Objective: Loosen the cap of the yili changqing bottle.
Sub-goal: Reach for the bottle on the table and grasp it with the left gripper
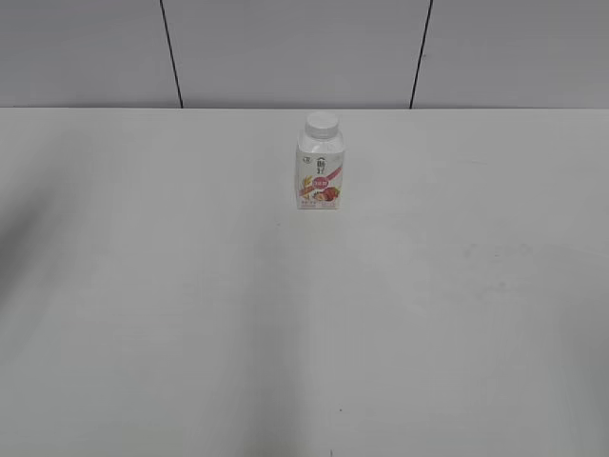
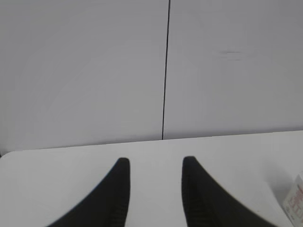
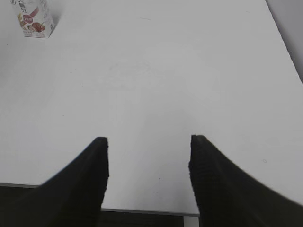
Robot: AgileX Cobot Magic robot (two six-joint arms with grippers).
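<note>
Yili changqing bottle (image 1: pixel 321 171) upright on the white table (image 1: pixel 304 333), near the far edge, about mid-width, cap (image 1: pixel 322 122) on. Left gripper (image 2: pixel 154 163) jaws apart, grasping nothing, over the table. Right gripper (image 3: pixel 147 139) jaws wide apart, empty, above the near edge, well apart from the bottle.

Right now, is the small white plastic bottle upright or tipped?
Upright: the small white plastic bottle stands on its base, round white screw cap on top.
</note>
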